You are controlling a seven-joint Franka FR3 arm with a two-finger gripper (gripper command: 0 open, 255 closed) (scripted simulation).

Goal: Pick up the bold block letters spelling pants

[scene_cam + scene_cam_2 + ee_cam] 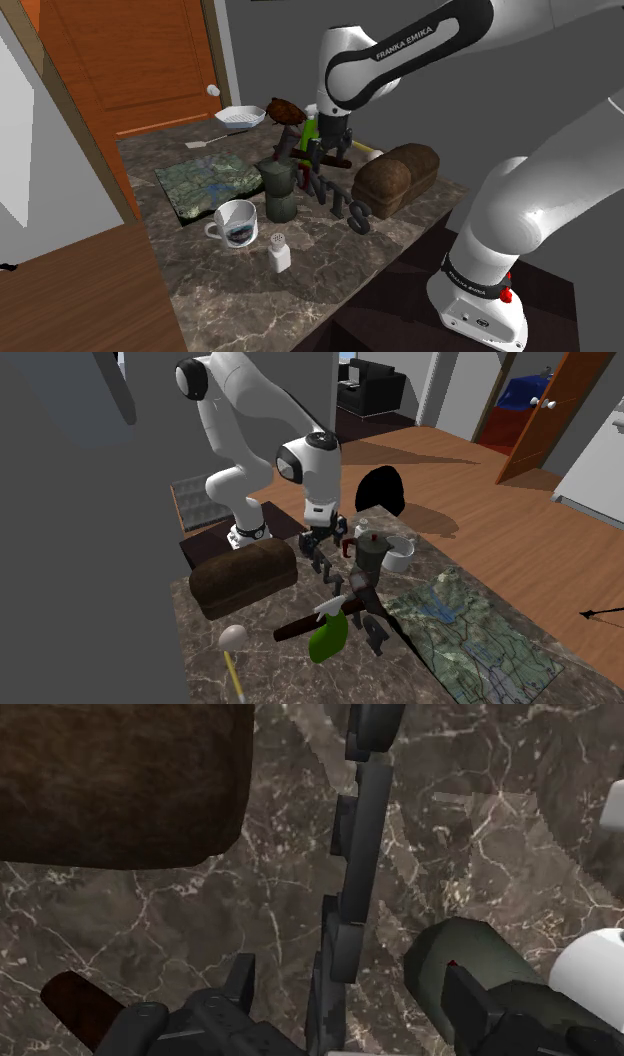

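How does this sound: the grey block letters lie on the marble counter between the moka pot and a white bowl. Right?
Not quite. The grey block letters lie on the marble counter between the moka pot and a dark brown loaf, not the white bowl, which sits farther off by the door. The shoulder view shows it.

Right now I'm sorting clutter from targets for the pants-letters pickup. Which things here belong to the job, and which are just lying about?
Belongs to the job:
- dark block letters, standing in a row on the marble table

Just lying about:
- bread loaf
- moka pot
- mug
- white shaker
- map
- white bowl
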